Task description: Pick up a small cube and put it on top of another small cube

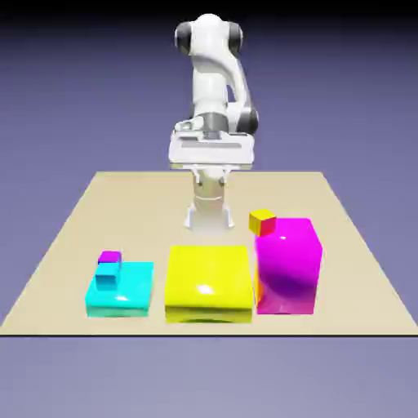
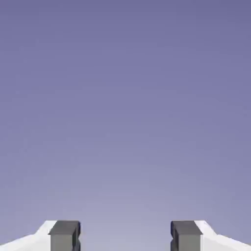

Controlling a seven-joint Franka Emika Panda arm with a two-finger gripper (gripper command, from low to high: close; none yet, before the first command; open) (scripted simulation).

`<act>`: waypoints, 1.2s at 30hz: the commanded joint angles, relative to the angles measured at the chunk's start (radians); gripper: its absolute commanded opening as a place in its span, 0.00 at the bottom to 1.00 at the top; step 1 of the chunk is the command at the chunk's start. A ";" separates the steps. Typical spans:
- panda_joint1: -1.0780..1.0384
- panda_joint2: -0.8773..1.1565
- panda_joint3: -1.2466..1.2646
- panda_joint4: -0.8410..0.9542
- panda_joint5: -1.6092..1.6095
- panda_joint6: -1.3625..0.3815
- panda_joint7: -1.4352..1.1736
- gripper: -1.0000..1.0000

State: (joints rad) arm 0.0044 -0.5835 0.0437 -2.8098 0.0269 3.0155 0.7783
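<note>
The gripper [image 2: 125, 236] stood open and empty at upper centre, well apart from the cubes, and no crimson-pink cube showed, so it risked picking the small purple cube [image 1: 109, 257] at lower left.

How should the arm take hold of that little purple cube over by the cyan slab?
Probably from straight above, with the open gripper closing on the small purple cube's two side faces, the ones toward the exterior view's left and right. A small cyan cube on the flat cyan slab shows right in front of it, seemingly blocking the near face. The top and sides look free.
</note>
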 commanded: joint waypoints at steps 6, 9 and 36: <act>-0.038 -0.067 0.217 0.001 0.134 -0.107 0.185 0.50; -0.057 -0.101 0.326 0.002 0.201 -0.160 0.278 0.50; -0.227 -0.403 1.305 0.007 0.803 -0.642 1.113 0.50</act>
State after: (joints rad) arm -0.2223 -0.9869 1.3484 -2.8033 0.8297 2.3739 1.8910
